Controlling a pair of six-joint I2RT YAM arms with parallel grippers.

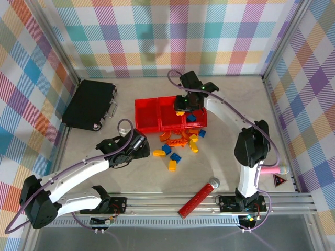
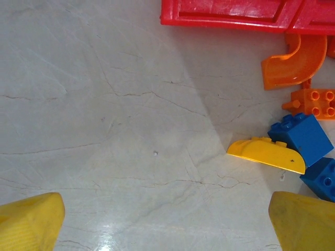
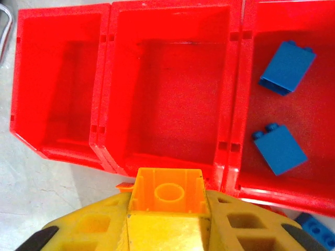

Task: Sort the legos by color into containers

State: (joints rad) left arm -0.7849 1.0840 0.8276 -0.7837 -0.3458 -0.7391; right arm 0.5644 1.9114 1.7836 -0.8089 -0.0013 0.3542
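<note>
Three joined red containers point(image 1: 157, 115) stand mid-table. My right gripper point(image 1: 184, 107) hovers over their near edge, shut on a yellow lego point(image 1: 180, 112). In the right wrist view that lego point(image 3: 168, 192) sits between the yellow fingers point(image 3: 246, 225), hollow side up, in front of the empty middle container point(image 3: 170, 78). The left container point(image 3: 57, 78) is empty; the right one point(image 3: 314, 104) holds two blue legos point(image 3: 287, 68). Loose legos point(image 1: 180, 144) lie in front of the containers. My left gripper point(image 1: 138, 146) hovers open above the table left of a yellow lego point(image 2: 267, 154), nothing between its fingertips point(image 2: 31, 222).
A black case point(image 1: 90, 104) lies at the back left. A red cylinder with a silver ball end point(image 1: 199, 198) lies near the front rail. An orange arch point(image 2: 296, 60), an orange brick point(image 2: 314, 102) and blue bricks point(image 2: 301, 137) crowd the right of the left wrist view.
</note>
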